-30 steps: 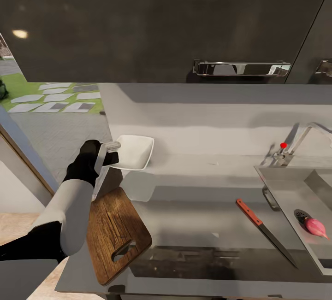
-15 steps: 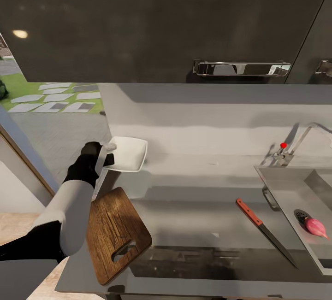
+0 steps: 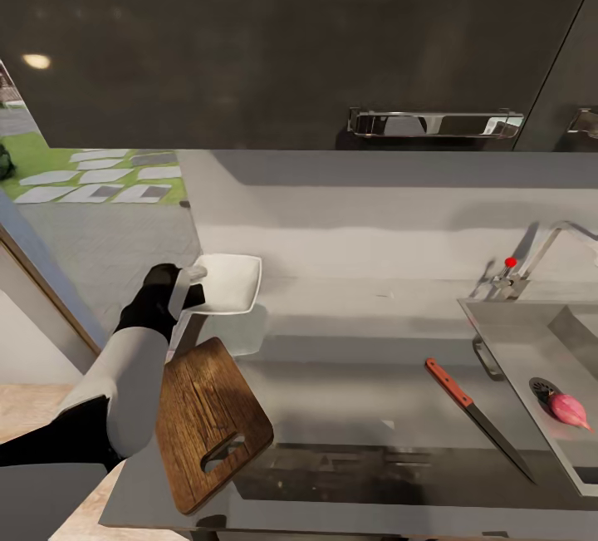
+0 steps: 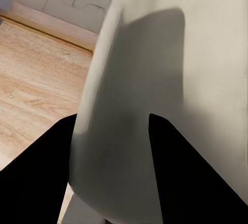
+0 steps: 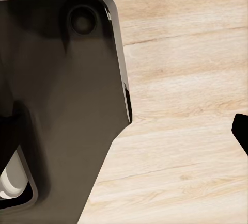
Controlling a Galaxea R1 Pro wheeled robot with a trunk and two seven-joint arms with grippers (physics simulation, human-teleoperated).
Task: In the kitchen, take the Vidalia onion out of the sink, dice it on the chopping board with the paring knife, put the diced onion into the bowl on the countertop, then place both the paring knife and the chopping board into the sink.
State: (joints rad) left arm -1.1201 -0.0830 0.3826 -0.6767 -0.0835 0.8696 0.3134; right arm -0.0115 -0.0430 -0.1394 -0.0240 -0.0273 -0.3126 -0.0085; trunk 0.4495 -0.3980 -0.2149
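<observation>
Your left gripper is clamped on the near-left rim of the shallow white squarish bowl, which is tilted and raised off the long glossy grey countertop, its shadow lying on the worktop below. In the left wrist view the two dark fingers close on either side of the bowl's pale wall, with light wood floor beyond.

The rectangular dark-brown wooden chopping board lies flat near the counter's front left corner, just beside your left forearm, its oblong handle slot toward the front edge.

The slim paring knife with the red handle and dark pointed blade rests on the counter, well to the right of the board and just beside the sink.

The small pinkish-red Vidalia onion sits inside the rectangular grey metal sink, next to the round drain hole, below the curved chrome tap with the red knob.

The right wrist view shows dark robot bodywork over pale wood floor; you cannot tell there whether the right gripper is open or closed.
</observation>
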